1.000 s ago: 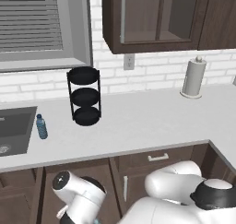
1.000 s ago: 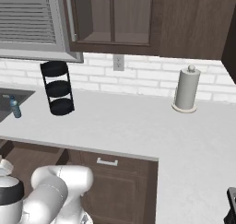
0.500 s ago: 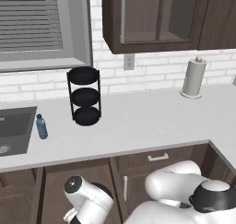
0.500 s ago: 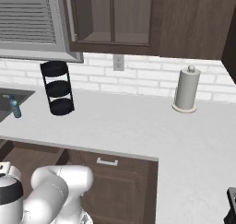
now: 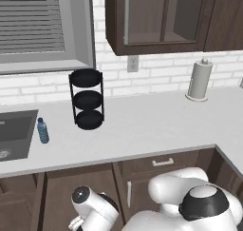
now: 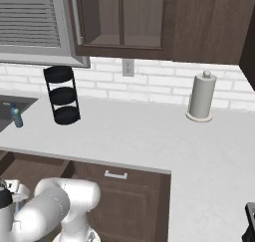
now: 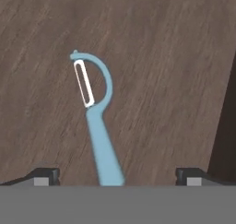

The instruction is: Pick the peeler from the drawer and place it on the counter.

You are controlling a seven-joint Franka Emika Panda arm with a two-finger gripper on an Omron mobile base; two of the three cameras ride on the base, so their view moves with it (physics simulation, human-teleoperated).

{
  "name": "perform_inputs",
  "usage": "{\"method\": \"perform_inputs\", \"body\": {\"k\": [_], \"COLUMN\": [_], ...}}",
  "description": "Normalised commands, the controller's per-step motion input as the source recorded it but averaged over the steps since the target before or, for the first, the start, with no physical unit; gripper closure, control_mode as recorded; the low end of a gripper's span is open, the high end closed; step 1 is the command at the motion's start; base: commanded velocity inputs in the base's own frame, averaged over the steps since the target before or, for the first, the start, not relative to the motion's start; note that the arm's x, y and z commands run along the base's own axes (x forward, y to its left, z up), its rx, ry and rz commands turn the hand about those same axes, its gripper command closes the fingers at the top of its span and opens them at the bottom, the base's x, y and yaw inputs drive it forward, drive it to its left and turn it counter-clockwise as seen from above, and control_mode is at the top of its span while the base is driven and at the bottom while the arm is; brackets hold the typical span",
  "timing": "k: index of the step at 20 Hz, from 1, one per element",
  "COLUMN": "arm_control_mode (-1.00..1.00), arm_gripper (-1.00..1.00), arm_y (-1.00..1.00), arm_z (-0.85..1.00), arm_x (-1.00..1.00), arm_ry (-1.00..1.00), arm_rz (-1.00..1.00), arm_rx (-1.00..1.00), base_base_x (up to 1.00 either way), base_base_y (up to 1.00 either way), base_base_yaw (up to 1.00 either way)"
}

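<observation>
The peeler [image 7: 94, 112] lies flat on the dark wooden floor of the drawer [image 7: 161, 71]. It has a slim light-blue handle and a curved head around a pale blade. In the hand view its handle runs down between my gripper [image 7: 117, 176], whose two dark fingertips [image 7: 44, 176] stand wide apart on either side of it. The gripper is open and holds nothing. The drawer [image 6: 35, 169] stands pulled out below the light grey counter [image 5: 142, 125], and my arm reaches down into it at the lower left of the right base view.
On the counter [image 6: 149, 136] stand a black three-tier rack [image 5: 87, 99], a small blue water bottle [image 5: 43, 130] beside the sink [image 5: 14, 132], and a paper towel roll [image 5: 199, 80] at the back right. A narrower drawer front with a silver handle [image 6: 115, 175] is closed.
In the left base view the arm's lower link has shifted a little right and down. The gripper has stayed open and the peeler has not moved.
</observation>
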Motion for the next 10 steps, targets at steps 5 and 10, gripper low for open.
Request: {"method": "perform_inputs", "body": {"k": [5, 10], "arm_control_mode": [-1.00, -1.00], "arm_gripper": [-1.00, -1.00], "arm_y": [0.00, 0.00], "arm_z": [-0.33, -0.25], "arm_x": [0.03, 0.00], "arm_ry": [0.03, 0.06], "arm_rz": [0.00, 0.00], "arm_rx": [0.01, 0.05], "base_base_x": [0.00, 0.00], "base_base_y": [0.00, 0.00], "base_base_yaw": [0.00, 0.00]}}
